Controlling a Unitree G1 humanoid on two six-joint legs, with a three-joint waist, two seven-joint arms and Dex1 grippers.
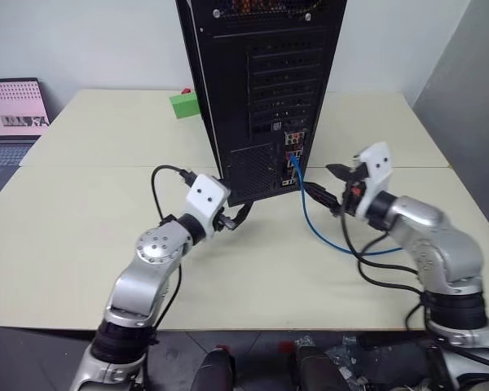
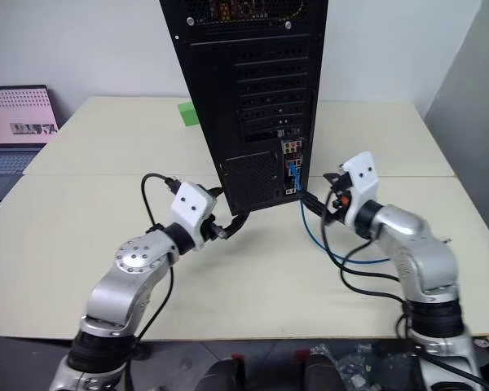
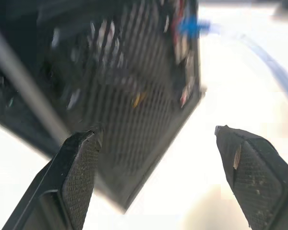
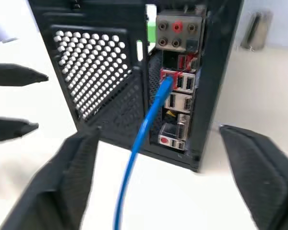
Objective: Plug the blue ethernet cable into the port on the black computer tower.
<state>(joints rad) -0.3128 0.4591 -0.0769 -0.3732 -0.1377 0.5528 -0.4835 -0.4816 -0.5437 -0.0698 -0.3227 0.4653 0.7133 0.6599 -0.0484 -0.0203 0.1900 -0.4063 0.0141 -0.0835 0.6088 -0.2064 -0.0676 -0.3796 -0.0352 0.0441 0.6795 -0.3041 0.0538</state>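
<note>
The black computer tower (image 1: 261, 90) is stood upright at the middle of the desk (image 1: 81, 236). The blue ethernet cable (image 4: 146, 122) is seated in the port (image 4: 169, 79), trailing right. Left hand (image 3: 156, 139) and right hand (image 4: 158, 143) are spread, grasping nothing. No writing is legible.

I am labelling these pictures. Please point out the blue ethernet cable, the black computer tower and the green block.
blue ethernet cable (image 4: 145, 125): right wrist view, middle of the cord.
black computer tower (image 1: 228, 81): left eye view, rear panel.
green block (image 1: 183, 105): left eye view, its front face.
</note>
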